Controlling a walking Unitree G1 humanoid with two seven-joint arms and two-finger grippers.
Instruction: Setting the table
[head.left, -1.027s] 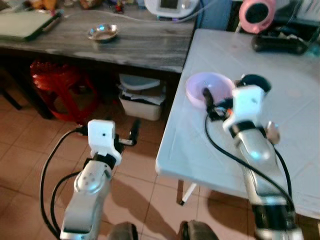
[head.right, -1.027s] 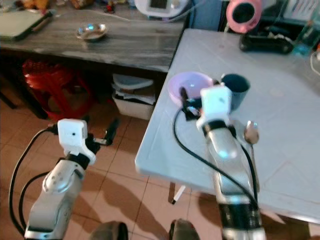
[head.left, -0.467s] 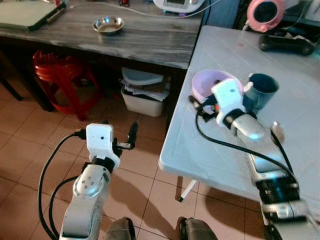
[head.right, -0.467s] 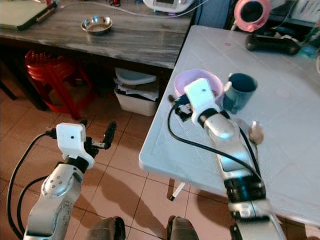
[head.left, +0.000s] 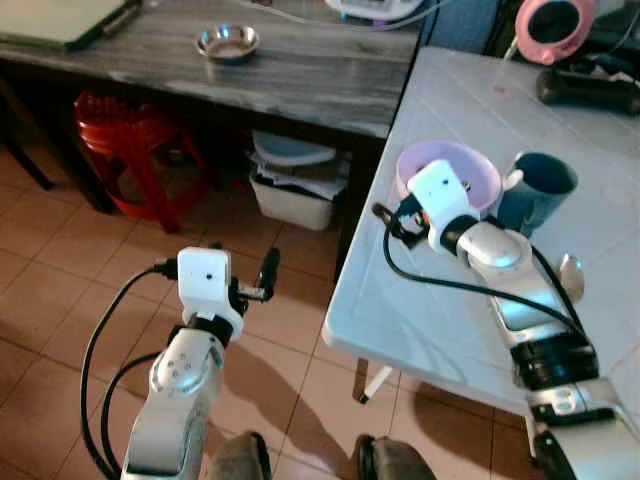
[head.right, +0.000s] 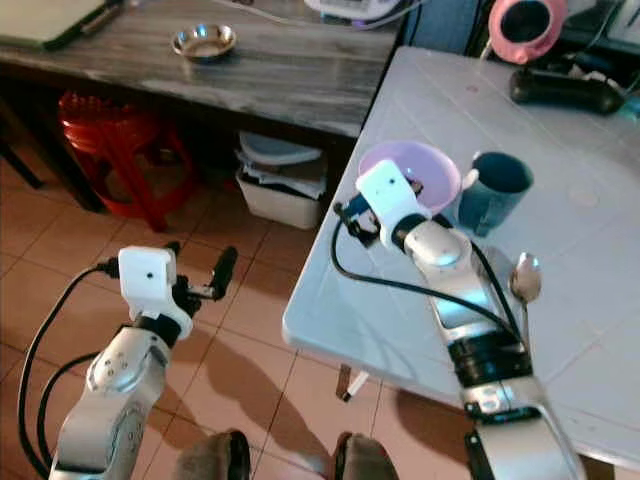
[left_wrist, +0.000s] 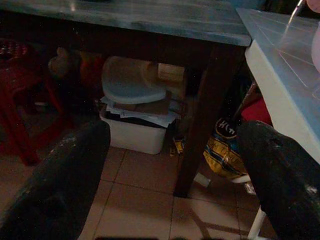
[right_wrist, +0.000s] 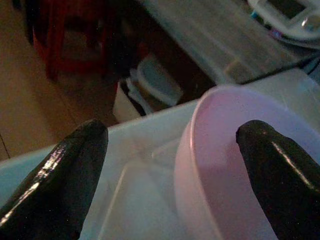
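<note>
Pale surface (head.left: 450, 320): white, smooth, faint tile-like grid of lines, squared corner toward the floor.
Bowl (head.left: 450, 172): lilac plastic, round, thin rim, near the surface's corner edge.
Cup (head.left: 535, 190): dark teal, cylindrical, handle toward the bowl, just beside it.
Spoon (head.right: 525, 275): shiny metal, oval bowl, lying flat beside the right arm.
Right claw (right_wrist: 172, 165): two glossy black fingers spread wide — one over the bowl's hollow, one outside its rim above the pale surface; holds nothing, contact with the rim cannot be told.
Left claw (left_wrist: 172, 165): matt black fingers spread wide, empty, high over the floor.
Dark surface (head.left: 300, 75): grey wood grain, long, carrying a small steel dish (head.left: 227, 42).
Below it: red plastic stool (head.left: 125, 150); white lidded bin (left_wrist: 131, 117).
Floor (head.left: 60, 300): terracotta tiles.
</note>
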